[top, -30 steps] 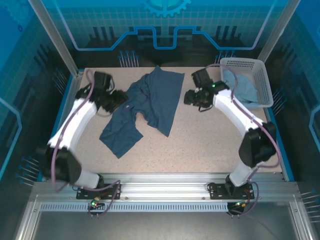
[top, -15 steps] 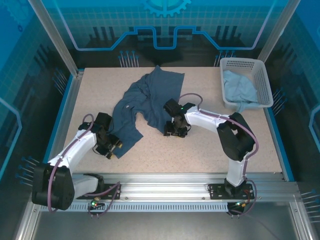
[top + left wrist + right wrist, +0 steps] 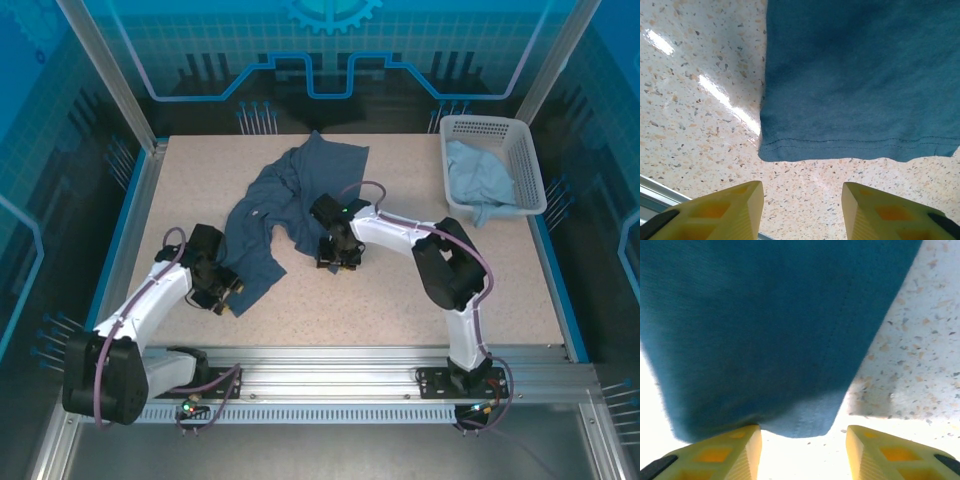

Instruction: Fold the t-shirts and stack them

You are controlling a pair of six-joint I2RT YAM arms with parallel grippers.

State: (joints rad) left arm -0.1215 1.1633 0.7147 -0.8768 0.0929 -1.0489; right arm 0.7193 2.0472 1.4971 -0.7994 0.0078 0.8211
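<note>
The speckled table (image 3: 500, 300) carries the dark slate-blue t-shirt (image 3: 300, 195). It lies rumpled between the two grippers, its near hem at the left gripper and its body running past the right gripper toward the far edge.

The left arm (image 3: 150, 295) lies low, reaching forward and inward from its base. The right arm (image 3: 400, 232) bends sharply at the elbow and stretches leftward across the table.

Well to the right of the right gripper, the white lattice basket (image 3: 528, 170) holds the pale blue t-shirt (image 3: 478, 170), a bit of it hanging over the near rim.

The left gripper (image 3: 224, 298) sits at the dark shirt's near corner. Seen from its wrist, this gripper (image 3: 802, 187) has its yellow fingers (image 3: 735, 210) apart over bare table. The stitched hem (image 3: 860, 145) lies just ahead, untouched.

The right gripper (image 3: 338, 262) sits at the shirt's right edge. In its wrist view (image 3: 802, 429) the jaws are likewise apart and grip nothing. A rounded fold of the shirt (image 3: 765, 315) reaches down to the tip of one finger (image 3: 730, 450).
</note>
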